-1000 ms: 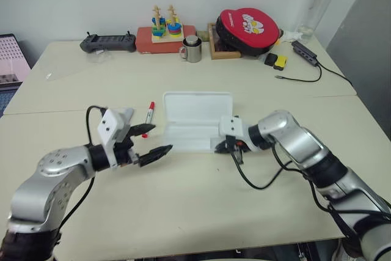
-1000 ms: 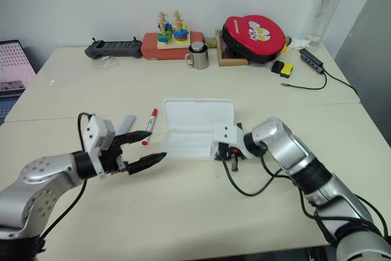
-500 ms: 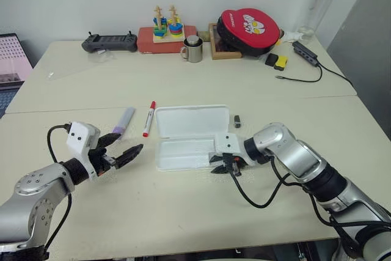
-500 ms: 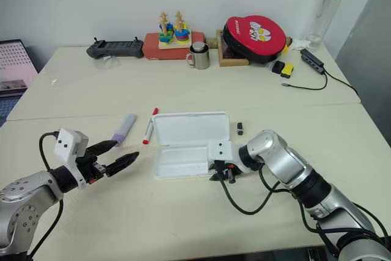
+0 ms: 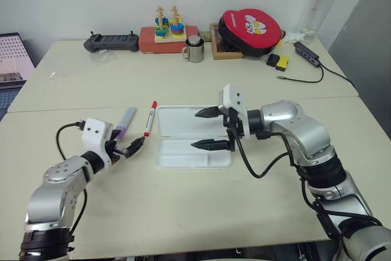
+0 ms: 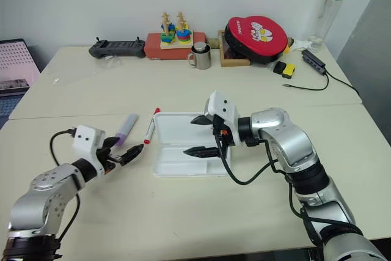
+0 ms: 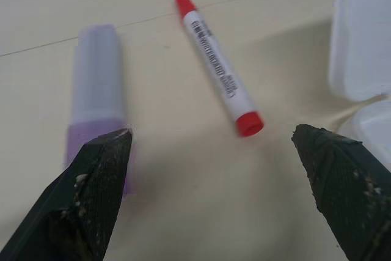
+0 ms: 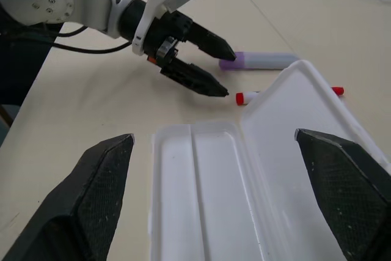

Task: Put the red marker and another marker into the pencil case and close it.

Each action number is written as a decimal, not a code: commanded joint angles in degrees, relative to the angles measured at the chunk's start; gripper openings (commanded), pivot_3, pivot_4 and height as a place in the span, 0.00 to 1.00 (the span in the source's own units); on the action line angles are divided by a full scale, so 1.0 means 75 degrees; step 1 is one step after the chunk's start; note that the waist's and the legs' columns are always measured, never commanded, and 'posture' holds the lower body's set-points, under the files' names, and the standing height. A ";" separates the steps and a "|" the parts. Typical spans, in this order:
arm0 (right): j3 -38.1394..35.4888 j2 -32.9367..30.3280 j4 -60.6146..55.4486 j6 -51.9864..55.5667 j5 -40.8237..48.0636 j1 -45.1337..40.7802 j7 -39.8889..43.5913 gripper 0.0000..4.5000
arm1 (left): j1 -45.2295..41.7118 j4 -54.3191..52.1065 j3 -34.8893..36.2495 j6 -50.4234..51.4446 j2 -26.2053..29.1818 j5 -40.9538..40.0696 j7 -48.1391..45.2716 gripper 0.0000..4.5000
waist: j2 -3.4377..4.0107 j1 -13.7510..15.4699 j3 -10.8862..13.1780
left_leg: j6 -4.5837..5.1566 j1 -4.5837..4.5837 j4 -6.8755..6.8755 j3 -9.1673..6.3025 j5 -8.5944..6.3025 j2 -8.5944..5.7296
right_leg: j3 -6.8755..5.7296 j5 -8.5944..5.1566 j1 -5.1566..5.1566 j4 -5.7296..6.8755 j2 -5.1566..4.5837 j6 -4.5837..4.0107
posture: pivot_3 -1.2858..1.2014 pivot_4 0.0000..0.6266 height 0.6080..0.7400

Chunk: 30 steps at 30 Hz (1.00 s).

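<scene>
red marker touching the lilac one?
Apart. The left wrist view shows bare table between the red marker and the lilac marker along their whole length.

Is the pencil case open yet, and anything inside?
Open and empty: the pencil case lies with lid tilted up and tray bare; red marker lies outside.

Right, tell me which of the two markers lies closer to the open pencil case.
The red marker, slim and white-bodied with a red cap, lies right beside the pencil case. The thick lilac marker lies farther out, on the red one's far side.
</scene>
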 commanded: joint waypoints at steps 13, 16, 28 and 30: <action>-0.0463 -0.0271 0.0052 0.0006 0.0207 -0.0347 -0.0503 0.99 | -0.0842 0.0847 -0.0805 0.0203 -0.0075 0.0588 -0.0010 1.00 | 0.0000 -0.0025 -0.0001 | 0.0000 0.0000 0.0001 0.0005 0.0000 -0.0001 | 0.0001 0.0000 -0.0007 0.0005 -0.0001 -0.0001 | 0.52 0.24 1.00; -0.0509 -0.0362 0.0130 -0.0028 0.0185 -0.0346 -0.0524 0.99 | -0.0801 0.0860 -0.0736 0.0182 -0.0057 0.0622 -0.0005 1.00 | -0.0001 -0.0025 -0.0001 | 0.0000 -0.0001 0.0002 0.0006 0.0000 -0.0001 | 0.0002 0.0000 -0.0007 0.0006 -0.0001 -0.0001 | 0.52 0.24 1.00; -0.0550 -0.0398 0.0119 -0.0093 0.0258 -0.0317 -0.0454 1.00 | -0.1240 0.1503 -0.0762 -0.0110 -0.0207 0.0917 0.0242 0.75 | -0.0001 -0.0021 -0.0001 | 0.0000 -0.0001 0.0014 0.0008 0.0000 0.0000 | 0.0004 0.0000 -0.0006 0.0014 -0.0001 -0.0001 | 0.52 0.24 1.00; -0.0596 -0.0380 0.0065 -0.0117 0.0318 -0.0296 -0.0446 1.00 | -0.1334 0.1593 -0.0757 -0.0186 -0.0273 0.0925 0.0283 0.67 | -0.0001 -0.0008 -0.0001 | 0.0000 -0.0003 0.0022 0.0005 0.0000 -0.0001 | 0.0002 0.0000 -0.0005 0.0015 -0.0001 -0.0001 | 0.52 0.24 1.00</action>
